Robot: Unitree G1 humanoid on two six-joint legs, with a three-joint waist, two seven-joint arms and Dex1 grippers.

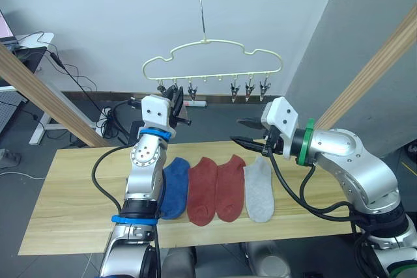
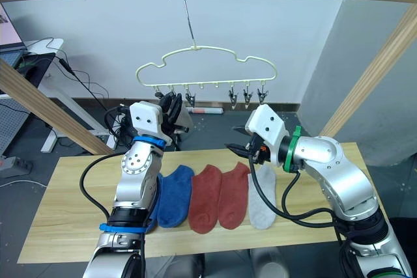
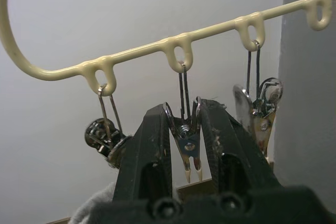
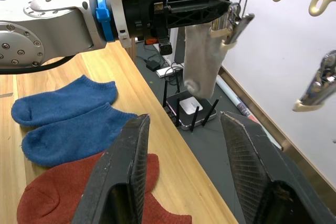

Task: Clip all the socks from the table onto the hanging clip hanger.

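Left gripper around a clip of the clip hanger

Surface: pale wood planks, grain running along its length. Socks lie flat in a row near the middle, toes toward the near edge: blue pair overlapping at the robot's left, then two rust red socks touching side by side, then one light grey sock.
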